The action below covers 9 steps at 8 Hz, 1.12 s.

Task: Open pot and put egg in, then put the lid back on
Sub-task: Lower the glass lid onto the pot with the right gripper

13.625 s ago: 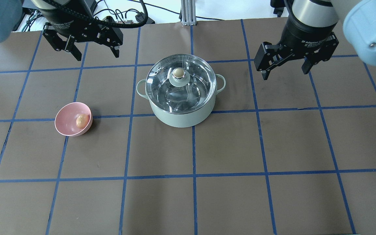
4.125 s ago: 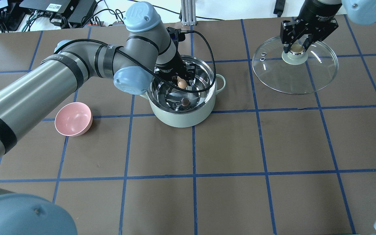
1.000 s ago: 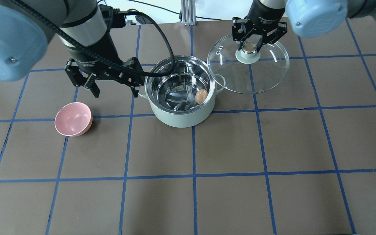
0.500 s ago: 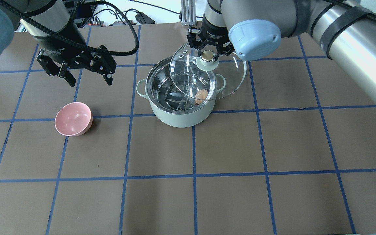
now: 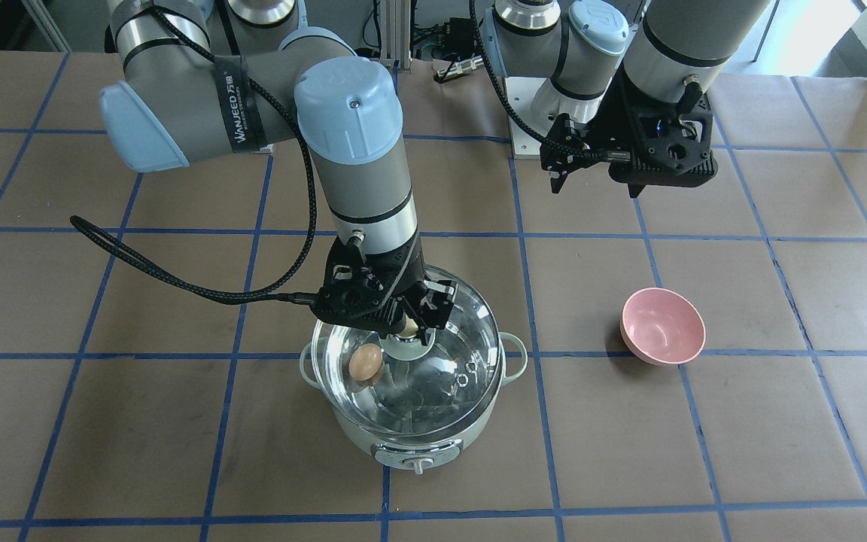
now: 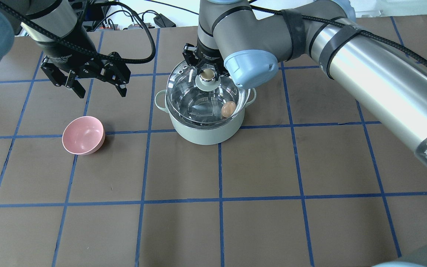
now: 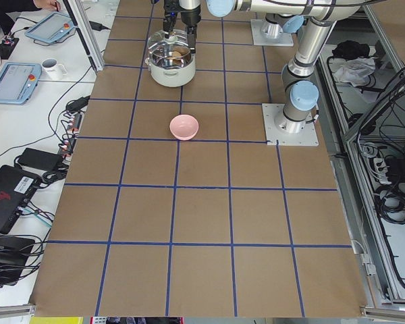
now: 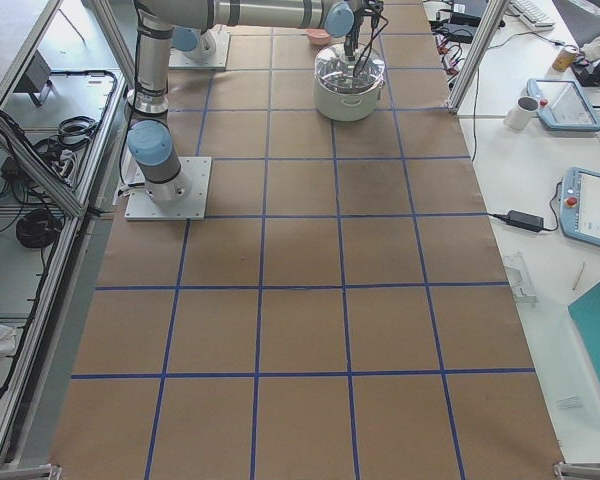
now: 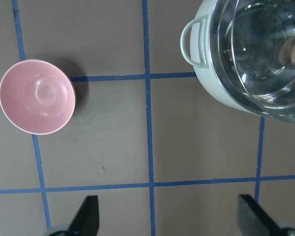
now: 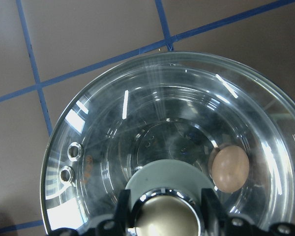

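Note:
The mint-green pot (image 6: 206,131) stands mid-table, and the tan egg (image 6: 228,109) lies inside it by the right wall. It shows through the glass in the right wrist view (image 10: 229,168). My right gripper (image 6: 208,75) is shut on the beige knob of the clear glass lid (image 6: 184,92). It holds the lid over the pot's mouth, nearly centred. I cannot tell whether the lid touches the rim. My left gripper (image 6: 101,92) is open and empty, raised to the left of the pot.
An empty pink bowl (image 6: 83,134) sits on the table left of the pot, below my left gripper. The right arm's long forearm (image 6: 365,85) crosses above the table's right half. Brown mat with blue grid lines lies all around.
My right gripper has carried the lid leftward from beside the pot to over its mouth. The egg, earlier in the pink bowl, lies in the pot. My left gripper has barely moved lately.

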Each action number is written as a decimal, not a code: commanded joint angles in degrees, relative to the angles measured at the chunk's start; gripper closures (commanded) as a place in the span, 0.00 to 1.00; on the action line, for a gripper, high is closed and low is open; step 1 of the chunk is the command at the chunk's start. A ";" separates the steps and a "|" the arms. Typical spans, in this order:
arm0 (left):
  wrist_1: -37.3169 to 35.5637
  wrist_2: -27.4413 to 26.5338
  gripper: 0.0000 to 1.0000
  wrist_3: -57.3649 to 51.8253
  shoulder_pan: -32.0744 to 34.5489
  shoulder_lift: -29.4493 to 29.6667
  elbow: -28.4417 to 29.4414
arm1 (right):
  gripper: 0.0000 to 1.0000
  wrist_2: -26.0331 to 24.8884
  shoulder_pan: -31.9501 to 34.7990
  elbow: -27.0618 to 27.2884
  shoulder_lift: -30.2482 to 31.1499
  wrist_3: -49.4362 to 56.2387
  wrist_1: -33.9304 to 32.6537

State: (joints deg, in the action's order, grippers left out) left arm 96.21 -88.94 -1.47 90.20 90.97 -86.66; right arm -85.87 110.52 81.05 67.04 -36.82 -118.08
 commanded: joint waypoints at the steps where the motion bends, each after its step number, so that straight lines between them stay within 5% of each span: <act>1: -0.05 0.08 0.00 -0.02 -0.02 0.00 0.00 | 1.00 -0.08 0.66 0.07 -0.77 -0.53 -0.57; 9: 0.03 0.08 0.00 -0.02 -0.29 0.00 0.00 | 1.00 0.80 0.75 0.42 -1.74 -2.21 -1.88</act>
State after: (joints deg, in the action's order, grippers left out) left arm 96.24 -88.86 -1.50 89.92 90.96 -86.66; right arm -85.21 111.27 81.31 65.52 -38.76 -119.25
